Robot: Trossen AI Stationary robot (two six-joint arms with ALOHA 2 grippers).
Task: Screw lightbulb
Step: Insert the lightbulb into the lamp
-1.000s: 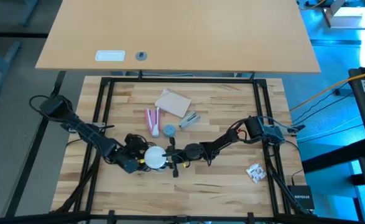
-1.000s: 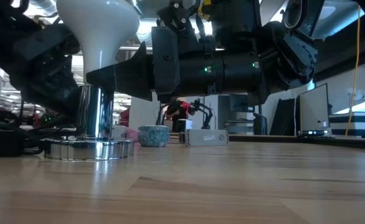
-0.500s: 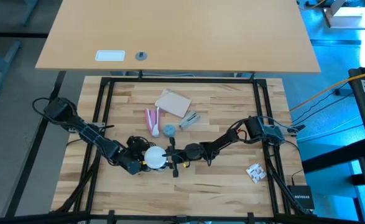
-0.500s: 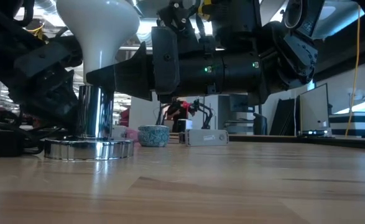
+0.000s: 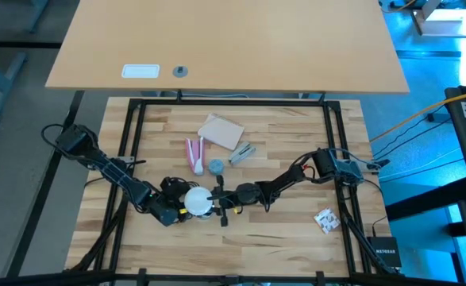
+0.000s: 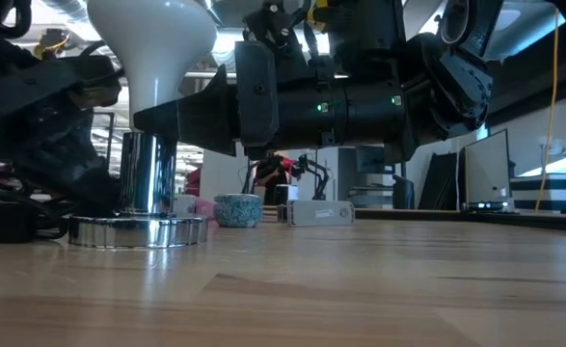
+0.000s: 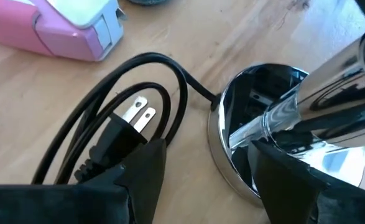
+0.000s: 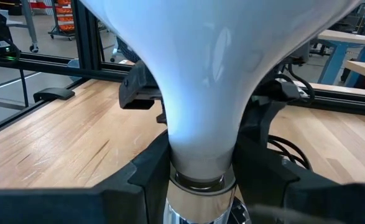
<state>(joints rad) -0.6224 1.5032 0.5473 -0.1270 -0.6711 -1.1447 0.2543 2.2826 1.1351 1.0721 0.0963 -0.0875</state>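
The lightbulb [image 8: 194,68] is white, its wide dome tapering to a narrow neck. It stands upright in the chrome socket [image 8: 198,190] of a small lamp stand [image 6: 148,173] on a round chrome base [image 6: 138,229], left of the table's middle [image 5: 198,200]. My right gripper [image 8: 198,163] reaches in level from the table's right [image 5: 217,199] and is shut on the bulb. My left gripper [image 7: 207,155] is open and slants down at the base's left side [image 5: 175,210], one finger by the base rim [image 7: 222,155], the other over the black plug [image 7: 123,124]. My right gripper pinches the bulb's narrow neck [image 8: 198,146] between its two fingers [image 8: 146,171], just above the socket. The fingers come in level from the table's right, one on each side of the neck. The bulb stands upright in the socket. My left gripper: I cannot tell whether a finger touches the base.
A black cord and plug [image 7: 95,143] loop beside the base. Toward the far edge lie a pink object [image 5: 194,153], a light-blue cap [image 5: 217,166], a tan card [image 5: 221,131] and a grey metal piece [image 5: 242,152]. A crumpled white wrapper [image 5: 325,219] sits at the near right.
My left gripper has sunk a little and tipped further down beside the lamp base, staying open. My right gripper and the bulb have kept still.
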